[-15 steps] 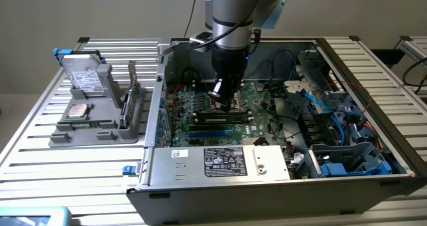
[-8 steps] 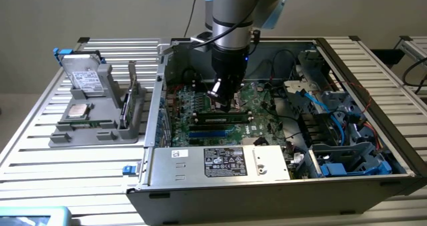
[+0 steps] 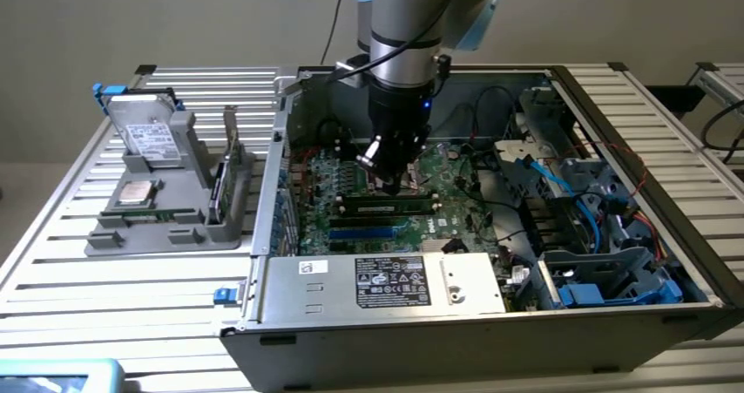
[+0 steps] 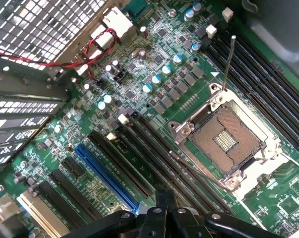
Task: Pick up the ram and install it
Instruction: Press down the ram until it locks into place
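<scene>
— Green fibreglass, long and thin: is that the ram?

— I think so. It lies along a memory slot on the motherboard inside the open computer case, seemingly seated, with a pale latch at each end.

— And the gripper?

— It hangs just above the stick. In the wrist view its fingers are pressed together with nothing between them, over the dark slots beside the bare CPU socket.

— How would the stick handle?

— Light and stiff, I'd judge, but fragile: it could crack if bent or twisted. It is best pinched across its flat faces near the middle, clear of the contact edge, and pressed evenly.
</scene>
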Tool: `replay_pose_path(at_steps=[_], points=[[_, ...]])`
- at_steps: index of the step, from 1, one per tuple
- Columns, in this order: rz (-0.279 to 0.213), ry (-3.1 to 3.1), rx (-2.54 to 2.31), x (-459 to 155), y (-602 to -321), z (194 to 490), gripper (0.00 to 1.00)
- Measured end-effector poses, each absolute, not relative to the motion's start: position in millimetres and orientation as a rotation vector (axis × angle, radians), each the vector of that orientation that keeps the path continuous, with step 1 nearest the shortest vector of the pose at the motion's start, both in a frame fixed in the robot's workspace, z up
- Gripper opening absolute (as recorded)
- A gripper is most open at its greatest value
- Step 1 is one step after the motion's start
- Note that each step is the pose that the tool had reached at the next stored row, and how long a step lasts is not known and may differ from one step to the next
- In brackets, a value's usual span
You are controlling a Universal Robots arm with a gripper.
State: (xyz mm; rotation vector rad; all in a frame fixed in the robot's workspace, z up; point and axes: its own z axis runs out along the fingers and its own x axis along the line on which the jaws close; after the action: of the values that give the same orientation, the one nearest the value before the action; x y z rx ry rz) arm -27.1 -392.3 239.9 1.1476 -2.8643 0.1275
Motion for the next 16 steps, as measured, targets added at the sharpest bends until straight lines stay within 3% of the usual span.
replay_pose_path(at_steps=[16], points=[[0.116, -2.972, 0.795, -27.1, -392.2, 239.5, 0.11]])
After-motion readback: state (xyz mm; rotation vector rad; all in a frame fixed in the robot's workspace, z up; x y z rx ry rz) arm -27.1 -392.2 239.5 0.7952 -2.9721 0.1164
